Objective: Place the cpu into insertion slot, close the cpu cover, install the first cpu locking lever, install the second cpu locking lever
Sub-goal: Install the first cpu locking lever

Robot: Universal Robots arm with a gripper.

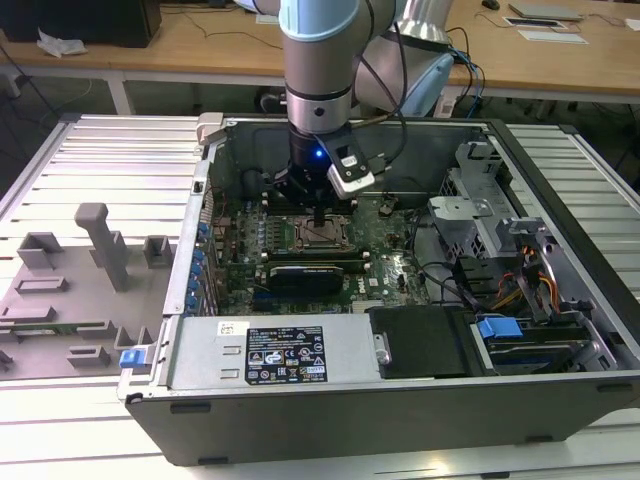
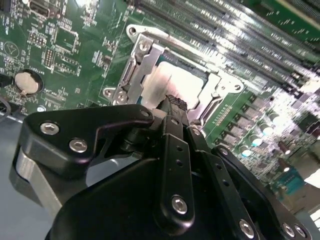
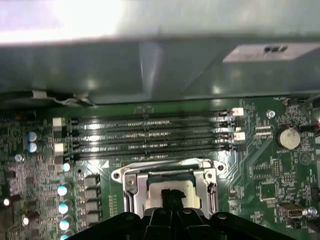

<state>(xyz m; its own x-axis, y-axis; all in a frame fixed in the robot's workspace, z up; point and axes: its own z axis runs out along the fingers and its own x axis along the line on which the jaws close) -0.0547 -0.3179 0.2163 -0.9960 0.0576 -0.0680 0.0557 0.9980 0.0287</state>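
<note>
the hand (image 1: 318,212) hangs straight down inside the open computer case (image 1: 400,400), its narrow tips drawn together right over the cpu (image 2: 172,82). the cpu lies flat in the insertion slot (image 3: 167,182) on the green motherboard (image 2: 75,60); being square, it has no long axis, and its edges run in line with the slot's rim. the cpu cover (image 2: 137,70) frames it. the long memory slots (image 3: 145,135) run beside the socket, parallel to its near edge. the case rests on a slatted counter (image 1: 100,150).
</note>
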